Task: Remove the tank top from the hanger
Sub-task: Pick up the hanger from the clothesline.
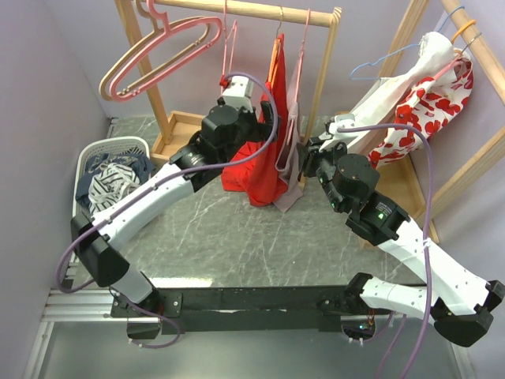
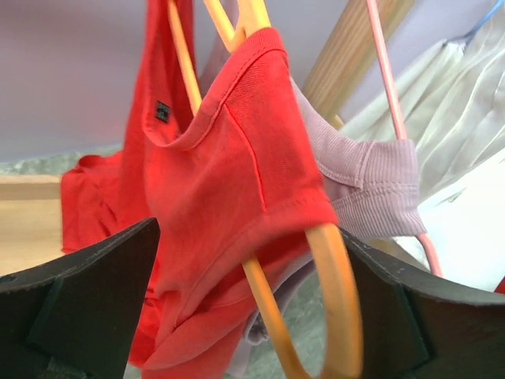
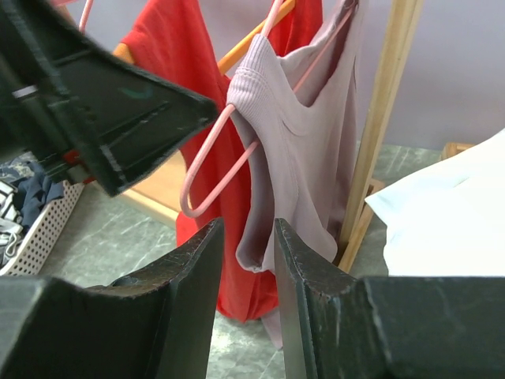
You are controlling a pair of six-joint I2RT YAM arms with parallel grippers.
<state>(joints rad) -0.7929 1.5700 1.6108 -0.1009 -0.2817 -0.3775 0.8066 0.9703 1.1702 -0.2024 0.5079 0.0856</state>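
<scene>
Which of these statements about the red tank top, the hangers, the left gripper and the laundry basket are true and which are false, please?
1. The red tank top hangs on an orange hanger. True.
2. The left gripper is clamped shut on the red strap. False: its jaws stand wide open, one on each side of the strap and the hanger's shoulder.
3. The mauve tank top hangs on a pink hanger. True.
4. The laundry basket at the left is empty. False: it holds striped and dark clothes.
</scene>
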